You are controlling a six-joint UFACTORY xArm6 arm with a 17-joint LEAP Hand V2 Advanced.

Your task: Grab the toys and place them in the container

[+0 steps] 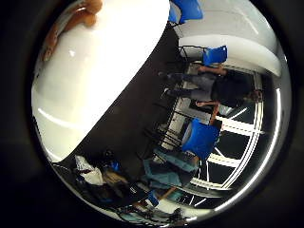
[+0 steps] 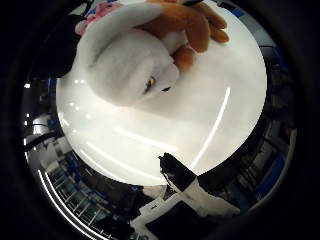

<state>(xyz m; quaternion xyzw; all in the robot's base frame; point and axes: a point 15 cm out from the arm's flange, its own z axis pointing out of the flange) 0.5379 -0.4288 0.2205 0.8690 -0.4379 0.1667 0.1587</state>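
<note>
A white plush toy (image 2: pixel 125 65) with a small dark eye lies on the glossy white table (image 2: pixel 165 135), close under the palm. An orange plush toy (image 2: pixel 192 22) lies against it, and the same orange toy (image 1: pixel 80 16) shows at the table's far rim in the little finger side view. A bit of pink plush (image 2: pixel 102 9) peeks out behind the white toy. Of my hand (image 2: pixel 192 190) one white finger with a black tip reaches straight out over the table, apart from the toys and touching nothing. No container is in view.
The table's curved edge (image 1: pixel 118 99) drops to a dark floor. Beyond it stand blue chairs (image 1: pixel 202 137), bags and clutter (image 1: pixel 99 175) on the floor, and a standing person farther off. A dark shape (image 2: pixel 60 45) sits beside the white toy.
</note>
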